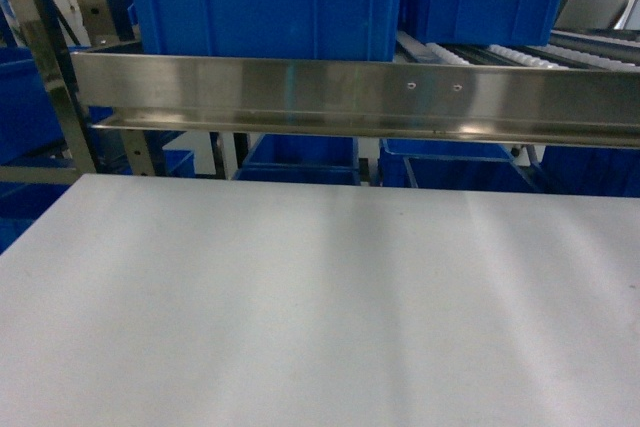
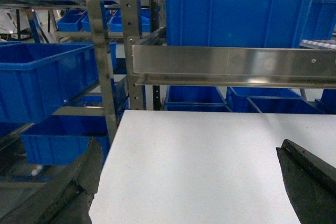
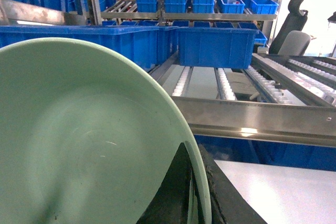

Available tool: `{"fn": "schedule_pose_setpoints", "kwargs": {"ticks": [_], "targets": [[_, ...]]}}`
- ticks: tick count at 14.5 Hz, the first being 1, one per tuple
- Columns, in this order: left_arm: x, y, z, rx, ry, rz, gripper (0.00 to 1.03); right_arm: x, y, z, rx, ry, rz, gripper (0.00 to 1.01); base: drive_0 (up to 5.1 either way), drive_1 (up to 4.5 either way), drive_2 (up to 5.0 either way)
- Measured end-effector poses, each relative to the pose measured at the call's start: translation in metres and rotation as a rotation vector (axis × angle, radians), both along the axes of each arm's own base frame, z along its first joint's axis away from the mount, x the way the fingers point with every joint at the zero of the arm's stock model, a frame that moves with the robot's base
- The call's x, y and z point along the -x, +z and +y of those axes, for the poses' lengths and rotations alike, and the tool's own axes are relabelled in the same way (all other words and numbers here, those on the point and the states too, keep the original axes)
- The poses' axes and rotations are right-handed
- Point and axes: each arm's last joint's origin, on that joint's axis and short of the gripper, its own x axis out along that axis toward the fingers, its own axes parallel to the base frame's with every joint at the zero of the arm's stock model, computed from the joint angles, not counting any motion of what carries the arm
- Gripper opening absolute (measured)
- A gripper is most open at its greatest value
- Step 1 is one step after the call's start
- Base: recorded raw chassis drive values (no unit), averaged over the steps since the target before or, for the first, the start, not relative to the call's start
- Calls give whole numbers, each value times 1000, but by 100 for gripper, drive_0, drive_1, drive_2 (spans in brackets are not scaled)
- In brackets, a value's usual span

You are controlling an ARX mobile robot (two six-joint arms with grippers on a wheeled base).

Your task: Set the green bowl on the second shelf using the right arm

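Mint-green and smooth, the green bowl [image 3: 89, 140] filled the left of the right wrist view, tilted on edge, its rim pinched between the black fingers [image 3: 176, 192] of the right hand [image 3: 195, 198], which was closed on it; beyond the rim lay the second shelf [image 3: 205, 85] with its white roller rails and steel front rail, just ahead of the bowl and slightly below it, a blue crate [image 3: 215, 45] standing farther back on the rollers; the bowl was held in the air, short of the shelf. The head view showed none of this, only the bare white tabletop [image 1: 320, 307] and the steel rail [image 1: 350, 97] with crates above and below. The left wrist view gave the left hand [image 2: 189, 182] over the tabletop's corner, its dark fingers [image 2: 79, 182] spread wide apart, gripping nothing.
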Motion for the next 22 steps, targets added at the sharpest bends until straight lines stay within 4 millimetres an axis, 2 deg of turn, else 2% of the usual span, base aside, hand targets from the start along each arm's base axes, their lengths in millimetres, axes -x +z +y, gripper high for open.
{"fn": "schedule_pose_setpoints", "kwargs": {"ticks": [22], "targets": [[0,0,0,0,0,-2,98,0,-1,0,-1,0,5,2,-500,246,246]]}}
